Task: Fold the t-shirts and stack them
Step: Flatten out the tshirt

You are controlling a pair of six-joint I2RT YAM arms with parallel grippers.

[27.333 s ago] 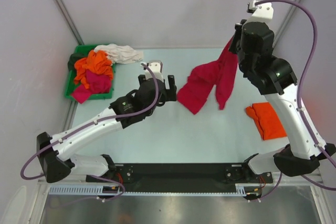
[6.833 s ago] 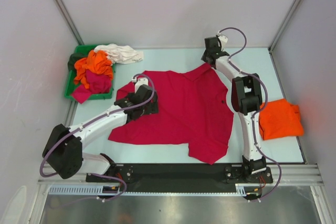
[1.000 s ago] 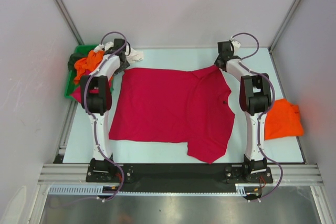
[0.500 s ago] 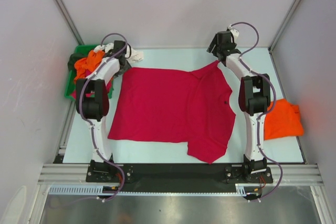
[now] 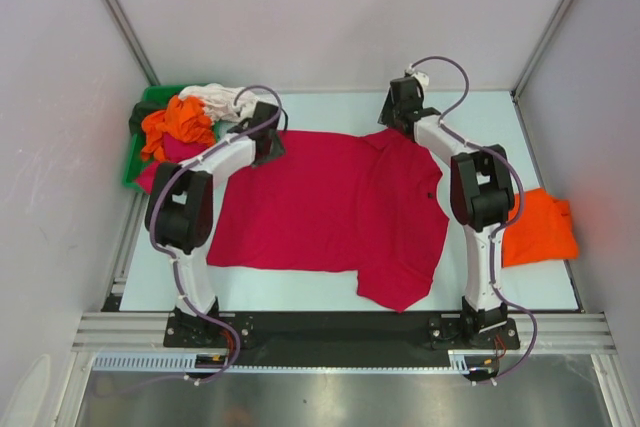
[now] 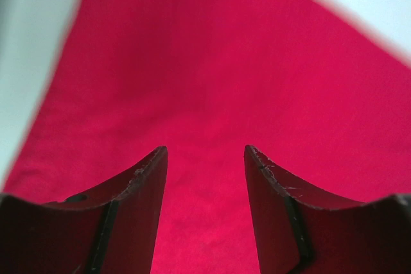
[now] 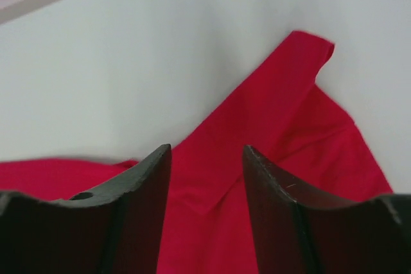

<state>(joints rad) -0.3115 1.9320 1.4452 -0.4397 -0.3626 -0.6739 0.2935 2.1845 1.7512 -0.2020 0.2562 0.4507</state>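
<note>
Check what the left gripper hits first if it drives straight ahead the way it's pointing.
The red t-shirt. In the wrist view the left gripper stands open, and flat red cloth fills the line ahead with nothing in between. How far off the cloth lies is unclear.

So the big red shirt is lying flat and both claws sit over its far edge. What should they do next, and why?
Probably lower both claws and pinch the far edge. The red shirt lies spread flat, and the left claw and right claw hang open just above it, holding nothing, so a grip has to come before any fold.
</note>
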